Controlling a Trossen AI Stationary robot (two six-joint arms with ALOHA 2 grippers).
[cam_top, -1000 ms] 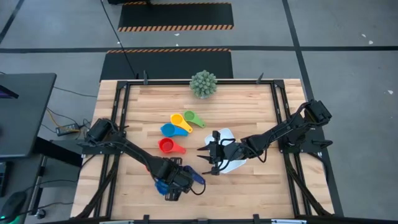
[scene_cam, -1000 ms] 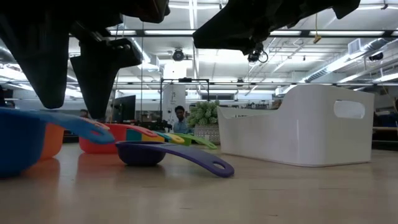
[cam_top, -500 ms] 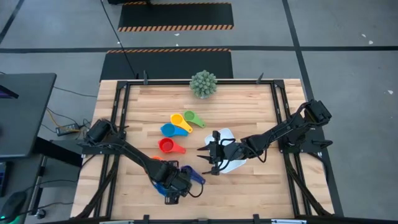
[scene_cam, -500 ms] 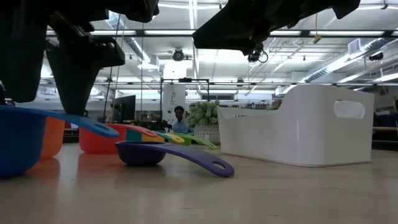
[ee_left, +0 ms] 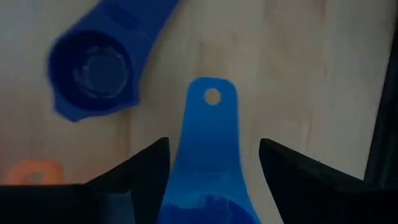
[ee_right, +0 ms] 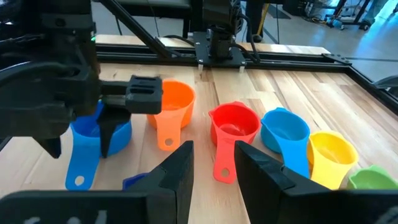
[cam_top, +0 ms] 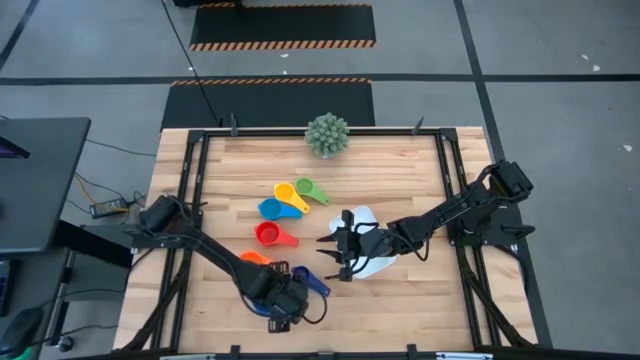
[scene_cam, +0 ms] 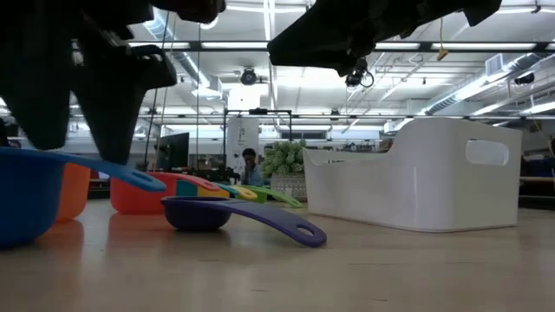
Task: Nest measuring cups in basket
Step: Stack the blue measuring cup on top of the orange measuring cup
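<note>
A blue cup (ee_left: 208, 149) stands on the table near the front edge, its handle under my left gripper. My left gripper (ee_left: 211, 168) is open over it, one finger on either side of the handle, and I see no touch. It also shows in the high view (cam_top: 280, 302). A dark blue cup (ee_left: 93, 74) lies beside it. The orange (cam_top: 255, 258), red (cam_top: 267, 234), light blue (cam_top: 272, 208), yellow (cam_top: 285, 190) and green (cam_top: 306, 187) cups stand in a row on the wood. My right gripper (cam_top: 330, 250) is open and empty, above the left end of the white basket (scene_cam: 416, 182).
A green spiky ball plant (cam_top: 327, 134) stands at the table's far edge. A black frame rail (cam_top: 200, 180) runs around the tabletop. Bare wood lies at the far left and near right. A person stands in the room behind (scene_cam: 251, 165).
My left gripper has gone a little toward the table's near edge, along the blue cup, which stays on the table. The orange cup now shows partly uncovered in the high view. My right arm has kept still.
</note>
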